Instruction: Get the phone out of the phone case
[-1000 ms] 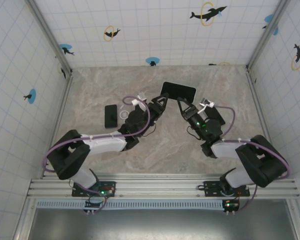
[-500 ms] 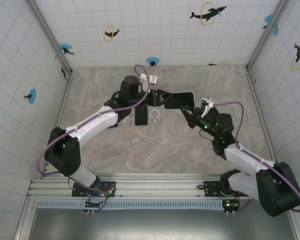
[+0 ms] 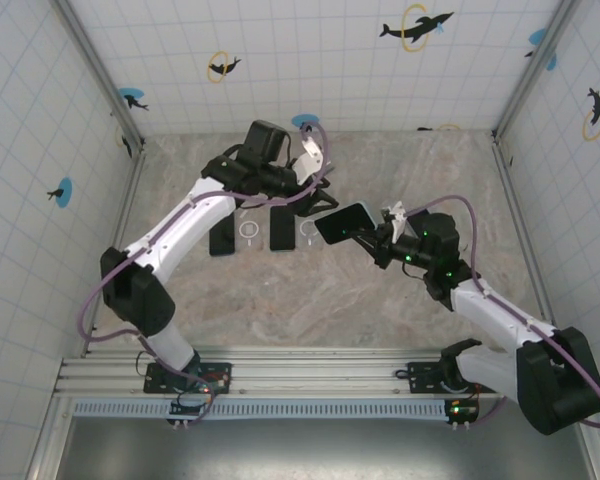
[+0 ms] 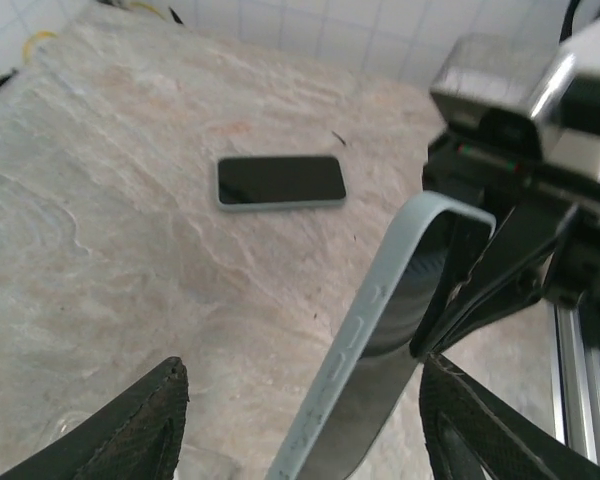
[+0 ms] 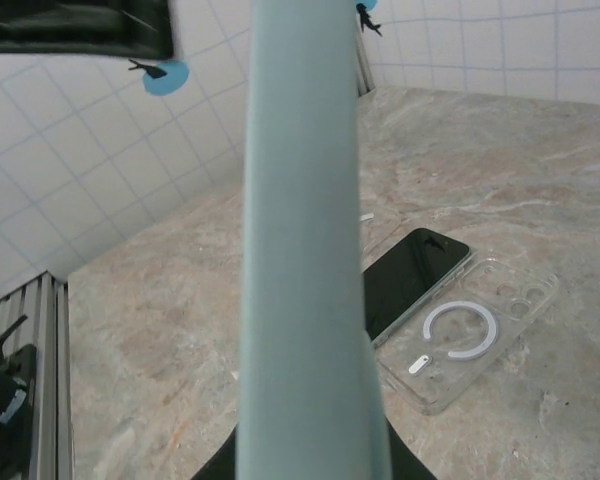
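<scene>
Clamping one end of the pale blue phone case (image 4: pixel 365 330) between closed fingers, the right gripper (image 3: pixel 370 237) holds it lifted off the table (image 3: pixel 410 165) and tilted. That leaves the far end sticking out free toward the other arm. The phone (image 3: pixel 345 222) looks to be seated inside, since a dark face fills the pale rim, though that is a reading rather than a certainty. The left gripper (image 4: pixel 300 368) faces it with its jaws spread wide and nothing in them. One finger stands either side of the case's long buttoned edge, and neither appears to touch it in the wrist view. That straddling stance suits closing on the rim to peel it back, or bracing the case while the phone is pushed out from behind. Holding the case in the air gives both sides room that the tabletop would deny. Below the pair, a bare dark phone (image 3: pixel 281 228) lies just beside a clear case (image 3: pixel 308 228) with a white ring. A second clear case (image 3: pixel 248 230) lies further left, well clear of the work.
</scene>
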